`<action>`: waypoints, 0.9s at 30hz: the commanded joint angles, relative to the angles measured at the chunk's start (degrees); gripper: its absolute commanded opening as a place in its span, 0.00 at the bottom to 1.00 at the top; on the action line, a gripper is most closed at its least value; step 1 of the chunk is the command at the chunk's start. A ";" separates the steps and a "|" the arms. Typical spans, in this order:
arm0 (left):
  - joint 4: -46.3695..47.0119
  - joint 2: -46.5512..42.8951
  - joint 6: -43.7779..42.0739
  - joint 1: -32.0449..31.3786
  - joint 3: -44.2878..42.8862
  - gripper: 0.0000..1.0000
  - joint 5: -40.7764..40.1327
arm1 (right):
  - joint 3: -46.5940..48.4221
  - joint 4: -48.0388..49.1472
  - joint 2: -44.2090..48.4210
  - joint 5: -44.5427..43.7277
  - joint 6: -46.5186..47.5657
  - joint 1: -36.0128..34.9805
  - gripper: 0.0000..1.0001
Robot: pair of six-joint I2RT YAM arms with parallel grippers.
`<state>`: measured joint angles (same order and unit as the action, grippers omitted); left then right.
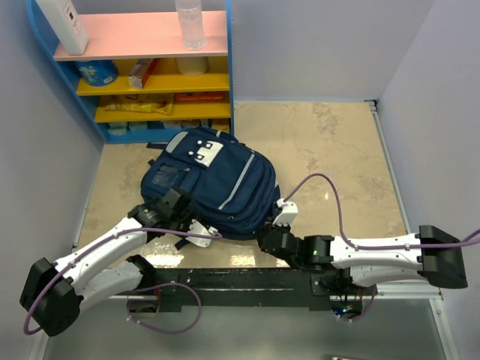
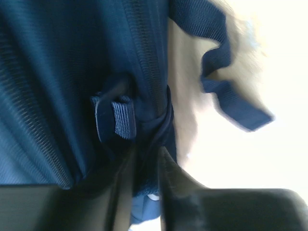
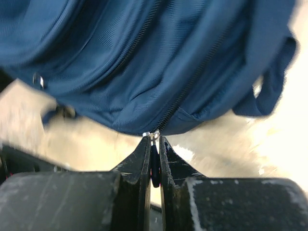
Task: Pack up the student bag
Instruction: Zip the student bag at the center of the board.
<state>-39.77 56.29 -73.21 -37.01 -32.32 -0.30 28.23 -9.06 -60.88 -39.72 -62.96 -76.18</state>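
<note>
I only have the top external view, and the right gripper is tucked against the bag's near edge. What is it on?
Observer: The right gripper is shut on a zipper pull at the edge of the student bag, where the zipper line ends.
Operator: And the left one?
Observer: The left gripper has a fold of the bag's navy fabric between its fingers, right beside a zipper line.
Operator: Is anything loose near it?
Observer: Yes. A navy strap trails off the bag over the table, just to the right of those fingers.
</note>
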 commanded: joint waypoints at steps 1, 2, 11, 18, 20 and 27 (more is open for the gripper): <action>-13.20 -4.34 2.18 1.42 -7.82 0.37 0.00 | -1.42 -4.65 -2.66 -3.17 -1.46 -5.90 0.00; -15.14 -4.00 3.67 1.33 -14.55 0.42 3.34 | -1.33 -4.30 -2.84 -3.25 -1.46 -6.52 0.00; -23.79 0.13 1.32 -1.90 -30.38 0.58 32.12 | -2.83 6.49 -1.26 -0.88 4.50 -7.66 0.00; -8.60 -0.66 3.68 -12.29 -19.90 0.53 28.59 | -4.32 8.80 1.82 -0.09 5.21 -7.66 0.00; -6.38 -0.13 6.05 -14.92 -18.67 0.52 29.30 | -4.41 8.80 1.82 0.43 4.87 -7.58 0.00; 12.59 3.47 13.97 -23.72 -13.47 0.48 24.02 | -3.97 10.47 -0.03 1.49 4.86 -7.84 0.00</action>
<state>-40.53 57.49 -64.45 -58.41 -47.44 24.49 24.08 -0.89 -60.38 -39.33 -58.37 -83.26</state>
